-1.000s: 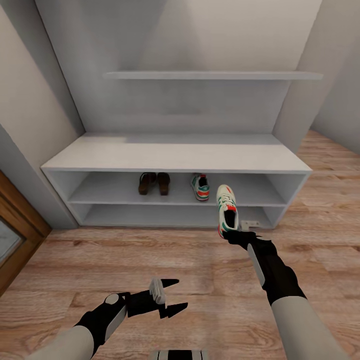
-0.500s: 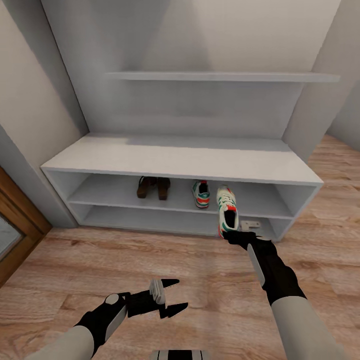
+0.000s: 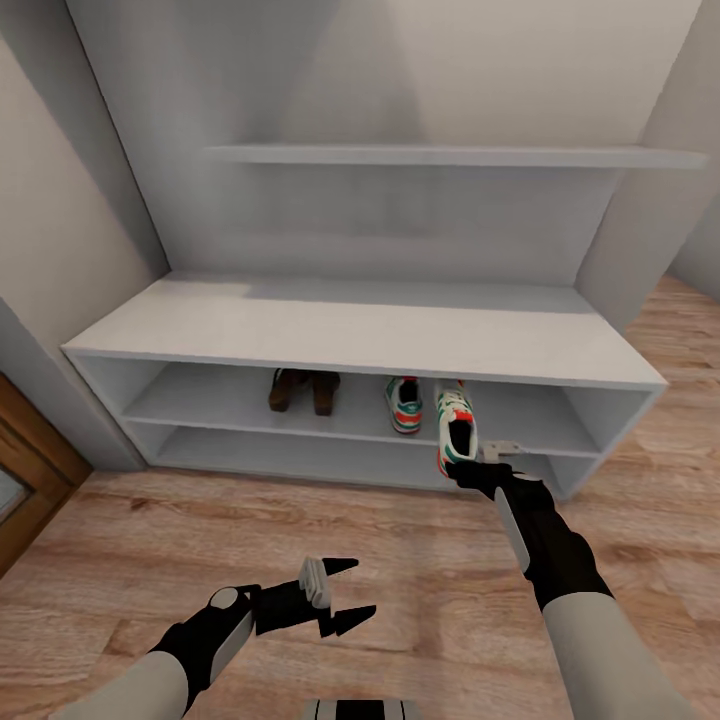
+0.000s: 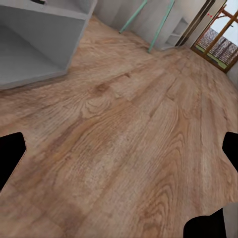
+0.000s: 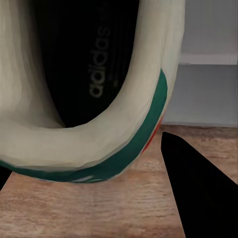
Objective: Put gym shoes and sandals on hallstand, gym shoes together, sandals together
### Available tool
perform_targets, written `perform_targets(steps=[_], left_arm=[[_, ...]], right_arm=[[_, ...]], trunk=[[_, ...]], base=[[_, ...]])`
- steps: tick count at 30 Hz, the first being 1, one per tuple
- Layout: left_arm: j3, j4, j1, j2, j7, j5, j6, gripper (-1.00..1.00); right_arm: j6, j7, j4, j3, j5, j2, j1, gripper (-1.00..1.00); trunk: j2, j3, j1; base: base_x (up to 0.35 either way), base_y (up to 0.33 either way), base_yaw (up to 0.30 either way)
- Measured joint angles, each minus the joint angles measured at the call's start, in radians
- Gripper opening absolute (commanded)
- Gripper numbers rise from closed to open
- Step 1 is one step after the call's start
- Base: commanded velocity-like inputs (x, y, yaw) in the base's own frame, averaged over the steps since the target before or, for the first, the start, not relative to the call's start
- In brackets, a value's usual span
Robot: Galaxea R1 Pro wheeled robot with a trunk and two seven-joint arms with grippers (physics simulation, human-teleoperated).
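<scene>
The grey hallstand (image 3: 360, 330) stands against the wall ahead. On its upper shelf the two brown sandals (image 3: 303, 390) sit side by side, and one gym shoe (image 3: 403, 403) rests to their right. My right gripper (image 3: 468, 472) is shut on the heel of the other gym shoe (image 3: 455, 425), toe pointing into the shelf opening beside the first shoe. In the right wrist view the held gym shoe (image 5: 99, 124) shows its heel collar close up, beside one dark finger (image 5: 198, 188). My left gripper (image 3: 362, 586) hangs open over the corridor floor (image 3: 200, 540), holding nothing.
A wall shelf (image 3: 450, 157) juts out above the hallstand's flat top. A wooden door frame (image 3: 30, 470) is at the left, with grey walls on both sides. The left wrist view shows floor planks (image 4: 124, 139), the hallstand's corner (image 4: 34, 44) and a green-legged piece (image 4: 158, 20).
The camera has come nearer the hallstand, which looks larger and wider now. The held gym shoe's toe now reaches the shelf front. Both arms keep their poses.
</scene>
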Motion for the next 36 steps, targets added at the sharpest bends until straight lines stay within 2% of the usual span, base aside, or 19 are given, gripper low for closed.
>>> perform_targets(steps=[13, 22, 31, 36], left_arm=[[0.0, 0.0, 0.0, 0.0, 0.0, 0.0, 0.0, 1.0], [0.0, 0.0, -0.001, 0.0, 0.0, 0.0, 0.0, 1.0], [0.0, 0.0, -0.001, 0.0, 0.0, 0.0, 0.0, 1.0], [0.003, 0.0, -0.001, -0.015, 0.0, -0.003, 0.0, 1.0]], right_arm=[[0.0, -0.002, 0.0, 0.0, 0.001, 0.0, 0.0, -1.0], [0.0, -0.002, 0.001, 0.001, 0.001, 0.001, 0.0, -1.0], [-0.001, -0.002, 0.002, 0.0, 0.001, 0.001, 0.0, -1.0], [-0.001, -0.002, 0.002, 0.0, 0.001, 0.001, 0.0, -1.0]], trunk=[[0.0, 0.0, 0.0], [0.0, 0.0, 0.0], [0.0, 0.0, 0.0], [0.0, 0.0, 0.0]], base=[[0.259, 0.0, 0.0], [0.053, 0.0, 0.0], [0.168, 0.0, 0.0], [0.036, 0.0, 0.0]])
